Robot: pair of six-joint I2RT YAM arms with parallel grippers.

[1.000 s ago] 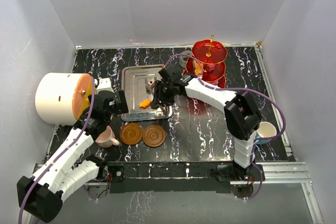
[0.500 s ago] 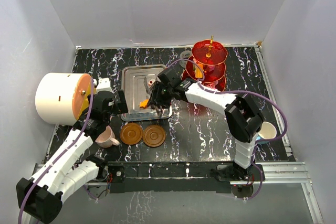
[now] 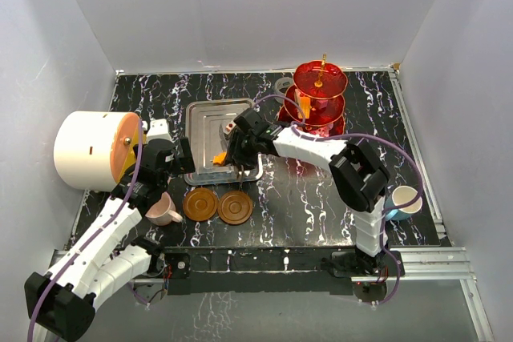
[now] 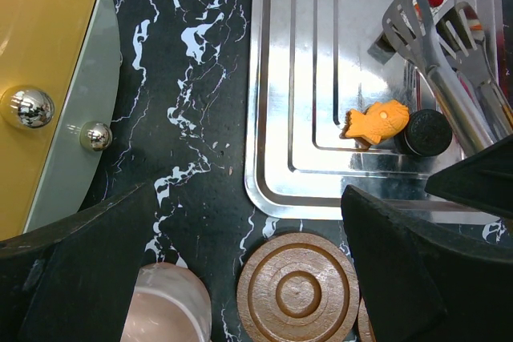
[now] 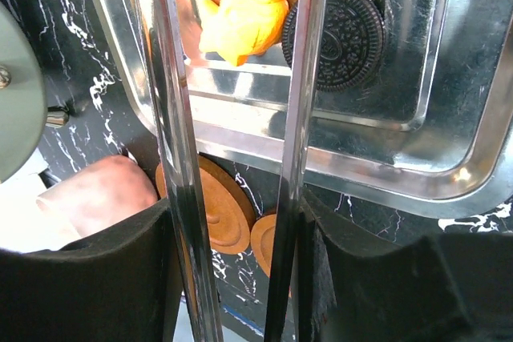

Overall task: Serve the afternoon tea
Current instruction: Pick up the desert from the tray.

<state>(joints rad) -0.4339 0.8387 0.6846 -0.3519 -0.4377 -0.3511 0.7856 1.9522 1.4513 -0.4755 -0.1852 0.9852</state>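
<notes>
Black marbled worktop [image 3: 321,198], steel tray [image 4: 296,54] at centre. Right tool [image 3: 239,148] clamps tongs [image 5: 172,118], blades over tray near fish sweet [image 4: 375,121], which touches a cookie [image 4: 425,132]. Left tool [image 3: 171,155] spread wide. Advice: centre blades on 1 sweet, squeeze gently, lift clear before swinging to stand [image 3: 319,98].

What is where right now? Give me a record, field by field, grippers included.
left gripper: open, empty
right gripper: shut on tongs, over steel tray
tray contents: orange fish sweet, dark cookie, side by side
saucers: two, bare, near side of tray
pink cup: left of saucers
blue cup: far right
red stand: back of table
</notes>
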